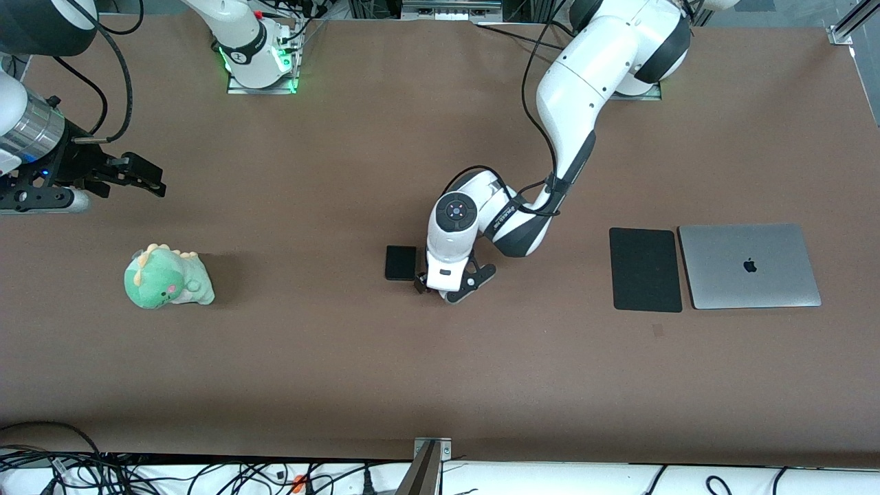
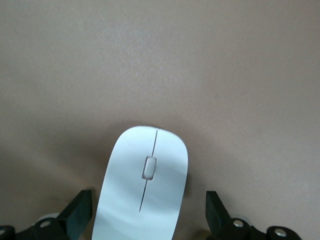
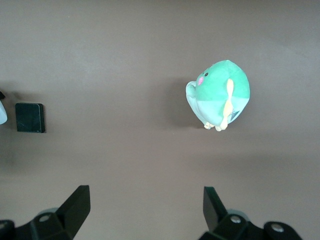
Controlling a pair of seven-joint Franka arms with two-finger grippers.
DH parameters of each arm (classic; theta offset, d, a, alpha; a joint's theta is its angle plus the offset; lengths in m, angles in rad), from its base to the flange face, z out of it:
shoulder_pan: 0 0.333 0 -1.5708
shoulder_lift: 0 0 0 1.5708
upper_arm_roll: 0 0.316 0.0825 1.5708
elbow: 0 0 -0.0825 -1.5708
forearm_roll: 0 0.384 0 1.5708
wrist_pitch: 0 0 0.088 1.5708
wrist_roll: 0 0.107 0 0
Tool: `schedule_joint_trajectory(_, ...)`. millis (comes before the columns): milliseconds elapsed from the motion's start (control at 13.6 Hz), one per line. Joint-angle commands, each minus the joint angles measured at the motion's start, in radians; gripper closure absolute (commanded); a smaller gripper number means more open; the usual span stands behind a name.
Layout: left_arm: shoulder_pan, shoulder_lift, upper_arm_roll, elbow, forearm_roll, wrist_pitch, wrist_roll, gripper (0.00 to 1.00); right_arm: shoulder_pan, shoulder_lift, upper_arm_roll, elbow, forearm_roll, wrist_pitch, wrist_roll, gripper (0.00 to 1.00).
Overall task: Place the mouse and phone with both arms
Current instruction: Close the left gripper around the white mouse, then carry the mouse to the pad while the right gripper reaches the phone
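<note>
Fingers (image 2: 80,212) apart astride glossy white mouse (image 2: 142,192), grey centre line.

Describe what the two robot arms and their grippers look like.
Both arms are white and rounded with black joint bands. The left arm trails a black cable and has a dark round cap with a red-and-blue mark. Its left gripper has black wedge-shaped fingers, as does the right gripper. The right arm has a silver ribbed collar.
</note>
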Motion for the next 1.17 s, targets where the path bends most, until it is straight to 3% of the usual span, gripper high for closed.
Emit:
schedule_joint_trajectory(0,-0.011,0.01,0.014,0.018,0.024,-0.006,0.03,0.17,0.011,0.001,0.002,-0.005,-0.001,0.006,0.006,0.0)
schedule_joint_trajectory(366,0.014,-0.005,0.014,0.018,0.026,-0.017,0.166,0.81,0.035,0.025,0.002,-0.005,0.0,0.015,0.006,0.0)
schedule_joint_trajectory(513,0.054,-0.031,0.01,-0.004,0.021,-0.026,0.209,0.93,0.047,0.037,0.002,-0.006,0.0,0.026,0.006,0.0)
schedule_joint_trajectory(733,0.112,-0.062,0.007,-0.007,0.018,-0.084,0.37,1.0,0.076,0.062,0.002,-0.009,0.002,0.049,0.007,0.0)
schedule_joint_trajectory(953,0.233,-0.102,-0.025,-0.027,0.012,-0.158,0.529,1.0,0.118,0.09,0.002,-0.016,0.002,0.084,0.081,0.0)
schedule_joint_trajectory(1099,0.302,-0.172,-0.035,-0.118,0.012,-0.16,0.666,1.0,0.158,0.117,0.002,-0.016,0.003,0.113,0.14,0.0)
